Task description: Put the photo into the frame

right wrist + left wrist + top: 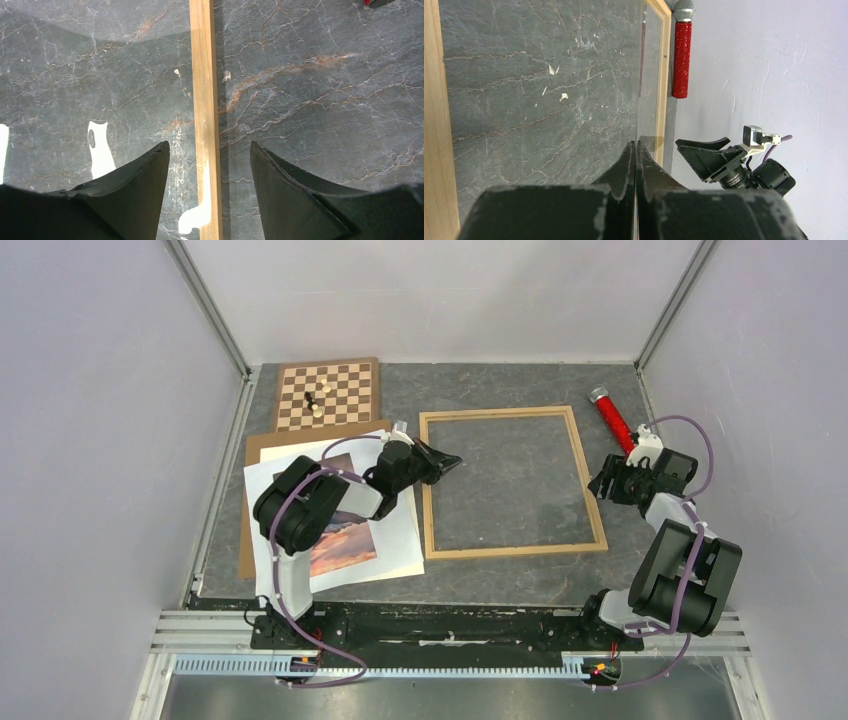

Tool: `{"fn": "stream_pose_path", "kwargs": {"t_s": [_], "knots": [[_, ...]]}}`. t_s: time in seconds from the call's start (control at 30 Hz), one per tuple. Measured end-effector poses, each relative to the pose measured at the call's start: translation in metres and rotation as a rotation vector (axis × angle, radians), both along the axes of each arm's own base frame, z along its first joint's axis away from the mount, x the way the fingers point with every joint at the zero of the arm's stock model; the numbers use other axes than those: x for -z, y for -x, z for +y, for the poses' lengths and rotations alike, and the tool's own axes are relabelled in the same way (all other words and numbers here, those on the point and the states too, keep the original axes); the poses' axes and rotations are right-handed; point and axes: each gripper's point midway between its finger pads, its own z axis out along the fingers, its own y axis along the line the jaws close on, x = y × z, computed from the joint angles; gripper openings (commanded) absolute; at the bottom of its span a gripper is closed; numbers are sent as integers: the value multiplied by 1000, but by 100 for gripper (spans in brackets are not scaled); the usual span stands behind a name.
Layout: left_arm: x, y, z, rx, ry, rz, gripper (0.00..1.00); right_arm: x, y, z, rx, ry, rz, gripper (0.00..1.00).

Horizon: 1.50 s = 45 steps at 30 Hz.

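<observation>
On the bench: one frame [515, 548], one photo [345, 538], one chessboard [345, 390], one red tube [612, 418].
Photo lies on white sheets [400, 540] left of frame, outside it. The left end effector [448, 462] is pressed together on the edge of a clear sheet, just inside frame's left rail; the right end effector [210, 150] is apart, straddling right rail.

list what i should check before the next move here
1. Right pincer open, straddling the frame rail: ok
2. Frame flat on the table: ok
3. Left pincer shut, a thin clear sheet in it: ok
4. Photo inside the frame: not ok, it lies on the white sheets, partly under the left arm
5. Right pincer clear of the table: cannot tell
</observation>
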Motion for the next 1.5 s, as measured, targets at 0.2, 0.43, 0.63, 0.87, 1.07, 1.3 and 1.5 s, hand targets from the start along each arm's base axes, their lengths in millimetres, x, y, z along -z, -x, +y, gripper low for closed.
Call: {"fn": "stream_pose_path", "kwargs": {"t_s": [0.2,0.43,0.63,0.87,1.07,1.3,1.5], "knots": [[-2,-1,1,1,-12,-19,2,0,0,-1,-7,9,-2,63],[-1,-1,2,6,-25,-32,2,0,0,-1,-12,13,-4,63],[-1,-1,2,8,-32,-40,2,0,-1,-1,-14,13,-8,63],[-1,-1,2,12,-42,-48,2,-1,-2,-1,-17,16,-17,63],[0,-1,3,14,-52,-57,2,-1,-2,0,-19,14,-19,63],[1,-1,4,20,-66,-70,2,-3,-3,1,-28,6,-29,63],[1,-1,4,22,-71,-75,2,-2,-3,3,-33,3,-35,63]]}}
